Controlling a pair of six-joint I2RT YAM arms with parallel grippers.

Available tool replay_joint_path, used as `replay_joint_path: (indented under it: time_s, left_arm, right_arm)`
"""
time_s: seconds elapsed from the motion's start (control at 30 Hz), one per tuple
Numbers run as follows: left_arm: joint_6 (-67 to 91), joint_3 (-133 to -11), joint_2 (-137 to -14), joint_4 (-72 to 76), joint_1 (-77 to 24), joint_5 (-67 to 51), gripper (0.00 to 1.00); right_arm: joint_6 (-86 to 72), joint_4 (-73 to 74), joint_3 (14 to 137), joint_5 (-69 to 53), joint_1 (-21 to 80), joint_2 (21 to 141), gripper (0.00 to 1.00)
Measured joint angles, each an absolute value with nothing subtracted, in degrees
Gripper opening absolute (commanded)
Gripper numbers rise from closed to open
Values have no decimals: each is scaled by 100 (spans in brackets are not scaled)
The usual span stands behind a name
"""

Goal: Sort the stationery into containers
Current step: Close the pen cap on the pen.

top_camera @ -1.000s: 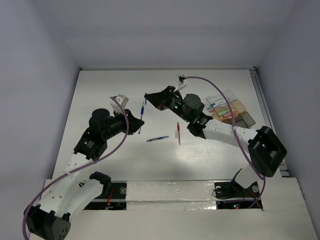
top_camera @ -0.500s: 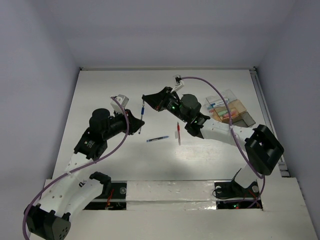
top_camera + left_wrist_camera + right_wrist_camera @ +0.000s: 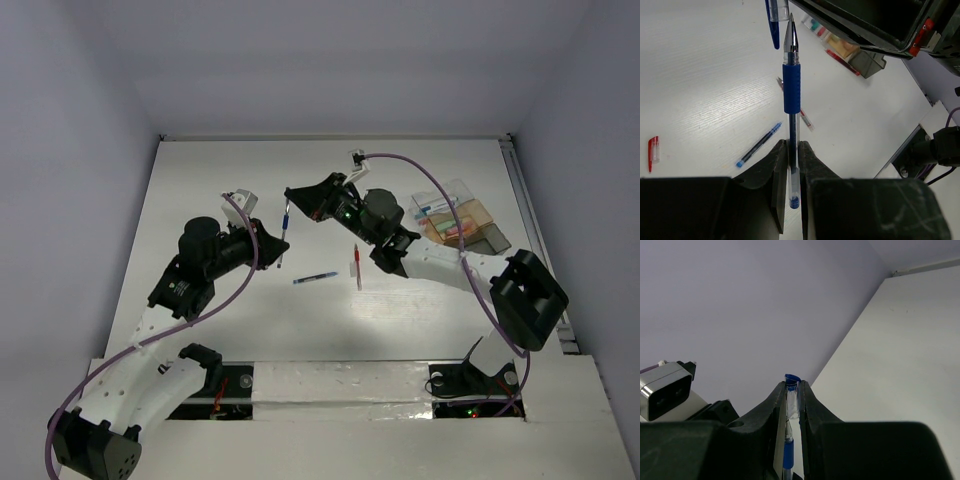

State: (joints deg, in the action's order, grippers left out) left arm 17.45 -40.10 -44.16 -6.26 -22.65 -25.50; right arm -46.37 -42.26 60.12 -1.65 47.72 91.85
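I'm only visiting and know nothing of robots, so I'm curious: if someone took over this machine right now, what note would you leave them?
Left gripper: shut on the blue pen, uncapped, tip pointing away.
Right gripper: shut on the pen cap, held close to the pen's tip, not pushed home.
On the table: a thin blue pen and a red pen lie loose mid-table; a red cap lies apart.
Containers: far right, some coloured items inside.
Left to do: cap the blue pen, box it, then the loose ones.
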Motion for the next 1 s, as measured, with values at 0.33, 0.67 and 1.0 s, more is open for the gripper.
replay_joint_path:
  time_s: [0.33,0.67,1.0]
  left_arm:
    - [1745,-4010,-4418,-626,-2265,-2565,0]
    - [1745,-4010,-4418,-626,-2265,-2521,0]
    - [1745,-4010,-4418,-628,-2265,-2477,0]
  right_arm:
    - [-4696,-4545,5900,-148,4772,9185,0]
    - [-4731,-4713,5725,-148,4772,9150,0]
    - [-4766,-4722,5714,-152,4816,9150,0]
